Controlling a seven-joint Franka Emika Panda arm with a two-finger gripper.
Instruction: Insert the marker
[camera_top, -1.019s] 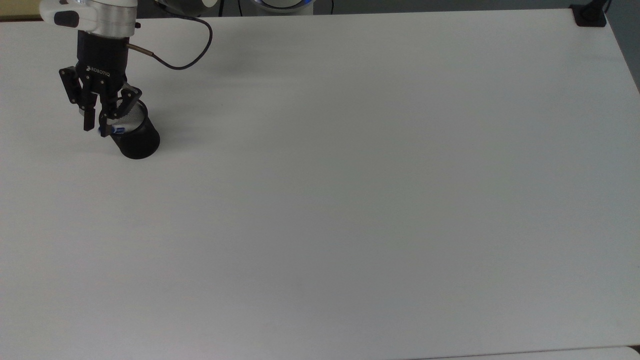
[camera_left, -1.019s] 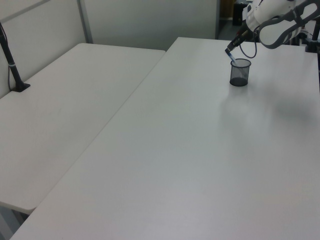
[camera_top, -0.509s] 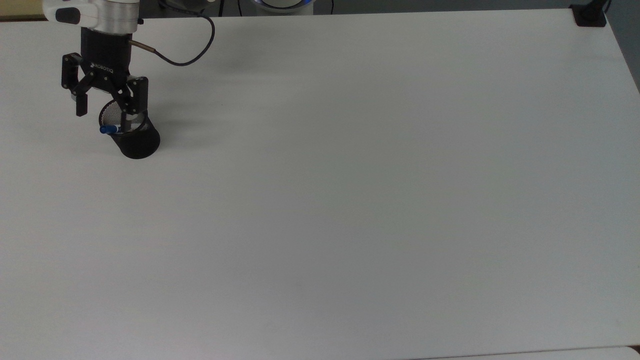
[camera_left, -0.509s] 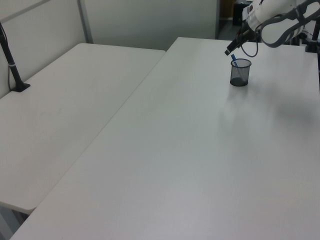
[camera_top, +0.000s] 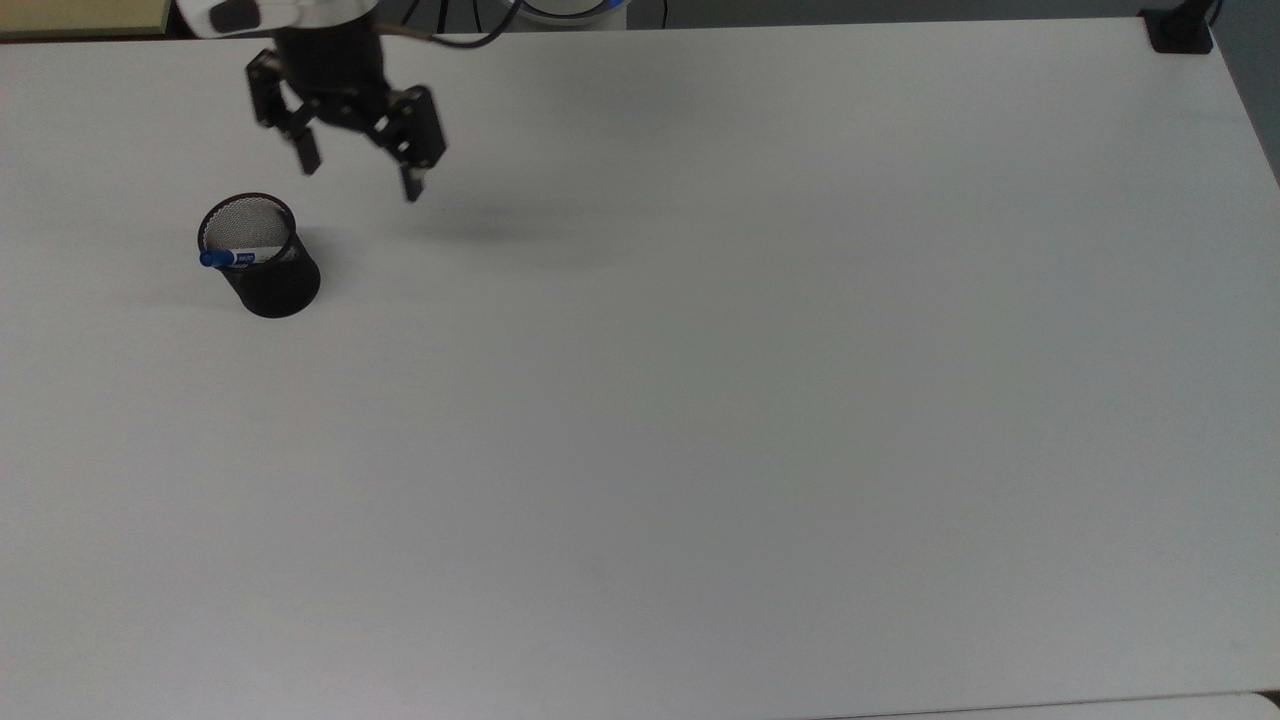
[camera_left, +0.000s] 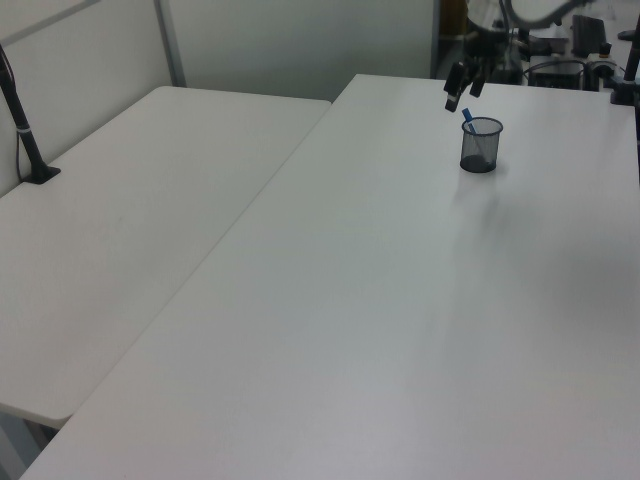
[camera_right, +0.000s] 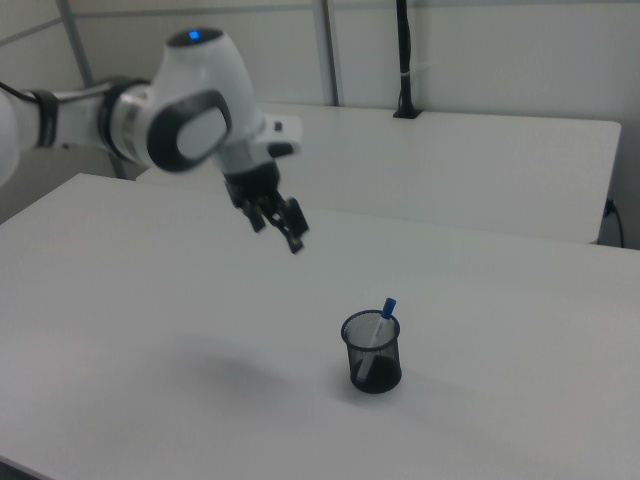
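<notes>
The white table (camera_top: 700, 400) is bare across most of its width, with a mesh cup (camera_top: 262, 258) standing near its far corner on the top view's left. The gripper (camera_top: 360, 178) hangs above the table, up and to the top view's right of the cup, fingers spread wide and holding nothing. The right view shows the marker (camera_right: 381, 322) leaning inside the cup with its blue end above the rim, and a second table (camera_right: 480, 160) behind.

The marker (camera_top: 238, 257) has a white barrel, a blue cap and a blue label band. The cup (camera_top: 262, 268) holding it is black mesh. Above the cup, the claw (camera_top: 360, 180) is black. The surface (camera_top: 700, 400) is plain white.
</notes>
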